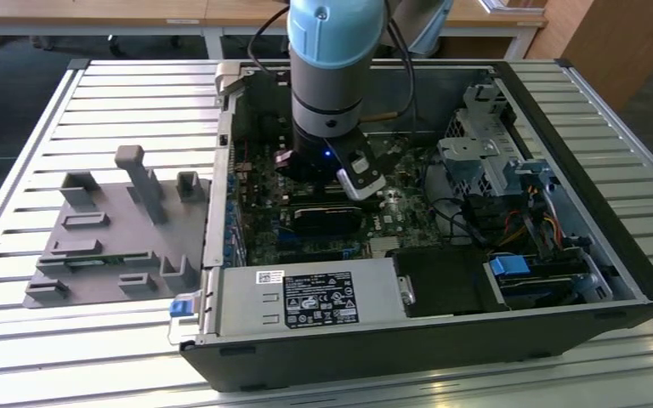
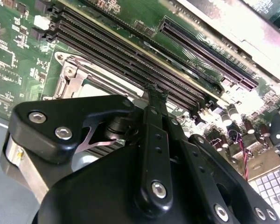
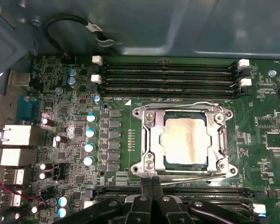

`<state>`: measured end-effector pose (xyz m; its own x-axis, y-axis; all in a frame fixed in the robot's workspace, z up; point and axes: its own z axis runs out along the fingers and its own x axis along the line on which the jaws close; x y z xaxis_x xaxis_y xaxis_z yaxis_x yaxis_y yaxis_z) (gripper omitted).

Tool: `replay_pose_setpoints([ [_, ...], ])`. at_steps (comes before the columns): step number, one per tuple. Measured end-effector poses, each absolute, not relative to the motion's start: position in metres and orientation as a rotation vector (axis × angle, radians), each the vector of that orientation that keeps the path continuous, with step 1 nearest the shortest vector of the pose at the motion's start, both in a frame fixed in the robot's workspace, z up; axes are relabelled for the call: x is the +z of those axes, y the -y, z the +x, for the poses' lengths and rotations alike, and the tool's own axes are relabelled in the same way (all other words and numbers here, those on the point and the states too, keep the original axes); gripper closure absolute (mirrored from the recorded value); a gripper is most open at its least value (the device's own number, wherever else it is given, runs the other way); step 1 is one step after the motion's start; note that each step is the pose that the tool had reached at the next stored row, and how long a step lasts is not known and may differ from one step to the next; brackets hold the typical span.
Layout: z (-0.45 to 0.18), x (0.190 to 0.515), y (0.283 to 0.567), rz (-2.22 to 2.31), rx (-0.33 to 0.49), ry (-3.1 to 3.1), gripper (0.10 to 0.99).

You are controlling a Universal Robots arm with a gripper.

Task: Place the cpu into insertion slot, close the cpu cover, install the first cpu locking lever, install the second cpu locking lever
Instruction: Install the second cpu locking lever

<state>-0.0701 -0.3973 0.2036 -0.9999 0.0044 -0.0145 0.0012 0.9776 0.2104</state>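
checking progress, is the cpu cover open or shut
Shut. In the first wrist view the cover lies flat around the cpu, whose pale top shows through its window. The hand sits at its edge.

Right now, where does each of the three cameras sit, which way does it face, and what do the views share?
Exterior view: off the arm, above the open computer case, looking down; the arm reaches inside.
First wrist view: rides on the arm, faces down onto the cpu under the cpu cover; the gripper shows.
Second wrist view: behind the gripper, looks across the memory slots.
Both wrist views share gripper and slots.
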Motion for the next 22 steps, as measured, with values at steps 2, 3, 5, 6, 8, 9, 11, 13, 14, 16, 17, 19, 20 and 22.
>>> replay_pose_setpoints([
  [2,-0.0704,0.2024,0.3973,0.004,0.331,-3.109,0.969],
  [3,-0.0708,0.202,0.3973,0.004,0.333,-3.109,0.969],
  [5,-0.072,0.2013,0.3973,0.005,0.337,-3.108,0.969],
  [6,-0.0729,0.2009,0.3973,0.005,0.338,-3.108,0.969],
  [8,-0.075,0.2003,0.3973,0.005,0.344,-3.108,0.969],
  [9,-0.0758,0.1999,0.3973,0.005,0.347,-3.107,0.969],
  [11,-0.0763,0.1992,0.3973,0.004,0.349,-3.107,0.969],
  [13,-0.0766,0.1987,0.3973,0.004,0.351,-3.107,0.969],
  [14,-0.0768,0.1985,0.3973,0.005,0.352,-3.107,0.969],
  [16,-0.0772,0.1982,0.3973,0.005,0.358,-3.106,0.969],
  [17,-0.0774,0.1979,0.3973,0.005,0.361,-3.106,0.969],
  [19,-0.0776,0.1972,0.3972,0.005,0.364,-3.105,0.969],
  [20,-0.0781,0.197,0.3972,0.005,0.365,-3.105,0.969],
  [22,-0.0789,0.1964,0.397,0.005,0.367,-3.105,0.969],
])
